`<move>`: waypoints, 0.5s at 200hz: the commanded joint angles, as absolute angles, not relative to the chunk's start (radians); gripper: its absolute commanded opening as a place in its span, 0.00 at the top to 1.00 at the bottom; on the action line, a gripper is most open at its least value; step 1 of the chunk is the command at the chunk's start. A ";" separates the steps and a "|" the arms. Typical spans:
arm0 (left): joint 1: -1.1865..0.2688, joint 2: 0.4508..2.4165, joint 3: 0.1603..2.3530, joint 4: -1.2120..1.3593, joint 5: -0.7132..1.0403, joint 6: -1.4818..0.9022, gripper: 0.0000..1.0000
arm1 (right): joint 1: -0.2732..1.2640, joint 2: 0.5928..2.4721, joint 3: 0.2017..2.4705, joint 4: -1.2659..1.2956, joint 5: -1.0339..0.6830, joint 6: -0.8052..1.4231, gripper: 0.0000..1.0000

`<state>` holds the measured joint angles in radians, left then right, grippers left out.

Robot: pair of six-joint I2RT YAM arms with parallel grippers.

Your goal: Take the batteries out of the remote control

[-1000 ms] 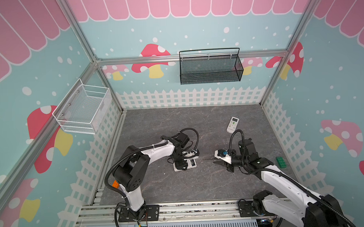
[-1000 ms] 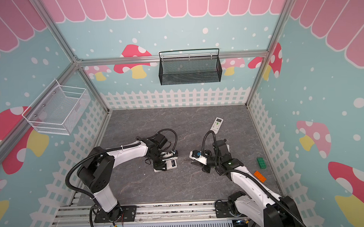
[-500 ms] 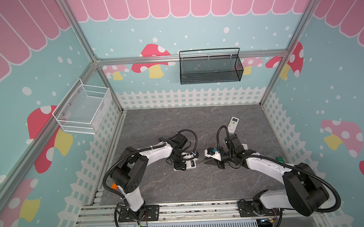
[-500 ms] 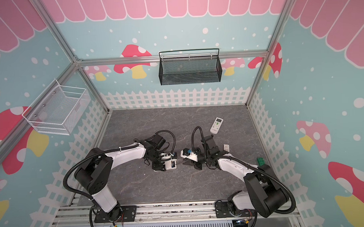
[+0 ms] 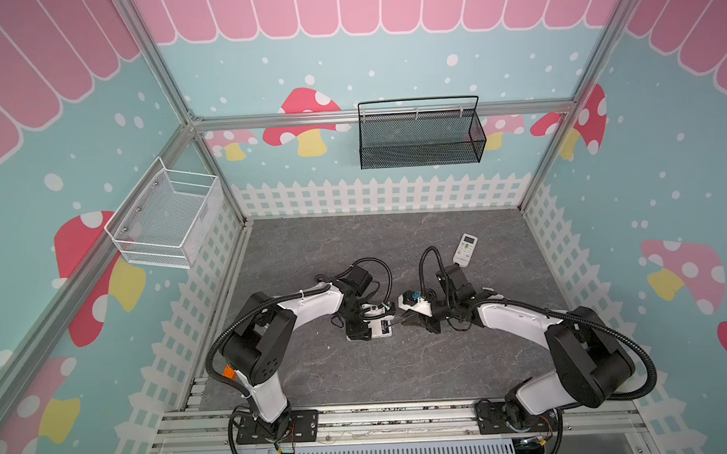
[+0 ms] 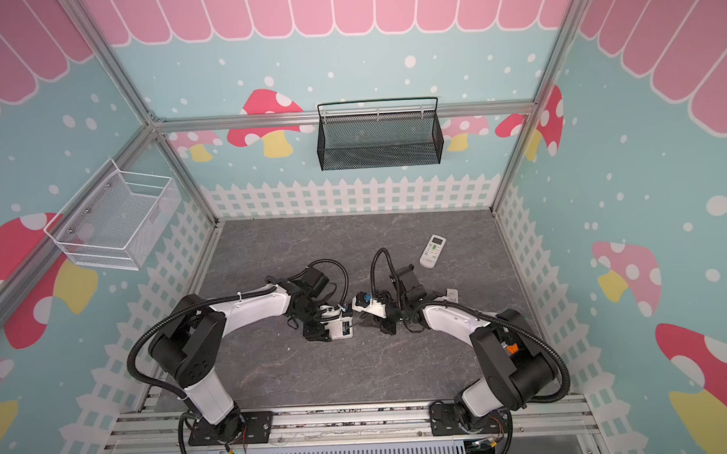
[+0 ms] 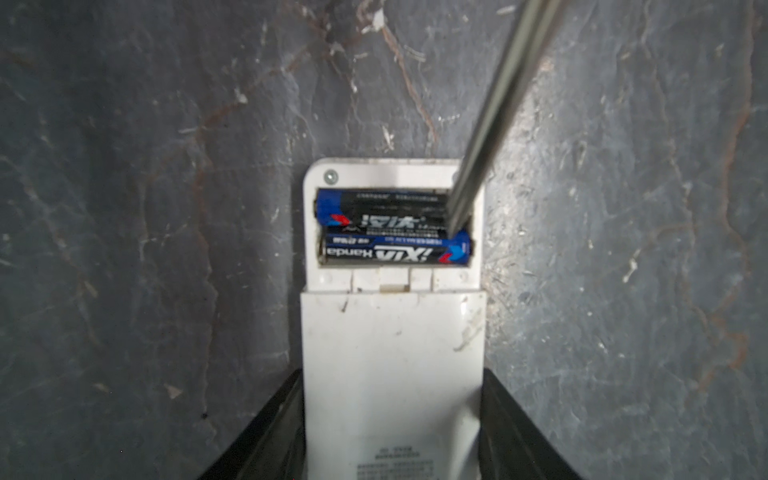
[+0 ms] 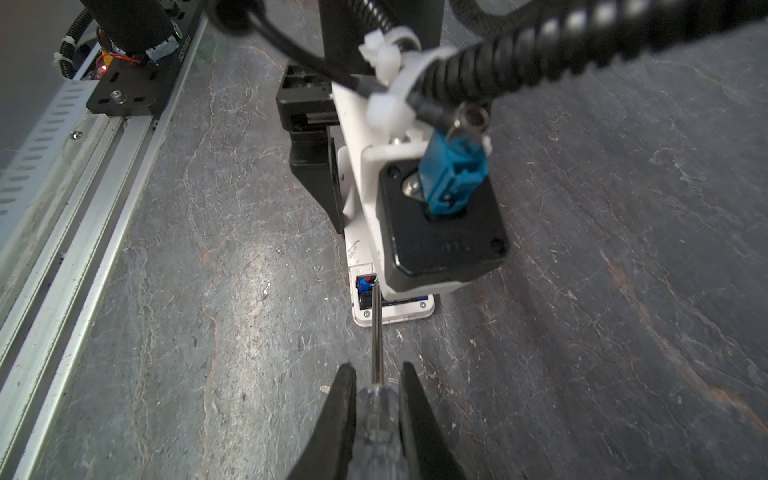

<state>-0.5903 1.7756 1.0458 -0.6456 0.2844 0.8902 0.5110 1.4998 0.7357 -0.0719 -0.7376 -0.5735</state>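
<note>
A white remote control [image 7: 390, 324] lies back up on the grey floor, its battery bay uncovered. Two black batteries with blue ends lie side by side in the bay, the outer battery [image 7: 386, 210] and the inner battery [image 7: 395, 251]. My left gripper [image 7: 391, 376] is open around the remote's body, a black finger at each long side. My right gripper [image 8: 377, 370] is shut on the clear handle of a screwdriver [image 8: 376, 419]. The screwdriver's steel shaft [image 7: 498, 104] slants into the bay, its tip at one end of the inner battery. In both top views the two grippers meet mid-floor, left gripper [image 5: 371, 325] and right gripper [image 5: 411, 320].
A second white remote [image 5: 464, 249] lies face up at the back right. A small pale piece [image 6: 451, 293] rests behind my right arm. A black mesh basket [image 5: 419, 138] hangs on the back wall and a white wire basket [image 5: 166, 220] on the left wall.
My right arm has swung left with the screwdriver, bringing the tip from open floor into the remote's battery bay. The left arm and remote have barely moved.
</note>
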 commanded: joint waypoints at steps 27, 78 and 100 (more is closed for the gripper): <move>-0.575 1.827 1.011 -0.618 0.270 0.960 0.30 | 0.515 1.554 0.813 -0.100 -0.716 -0.463 1.00; -0.572 1.840 1.046 -0.656 0.316 0.976 0.24 | 0.481 1.595 0.855 -0.101 -0.718 -0.406 1.00; -0.571 1.844 1.045 -0.656 0.313 0.979 0.26 | 0.482 1.593 0.852 -0.116 -0.759 -0.446 1.00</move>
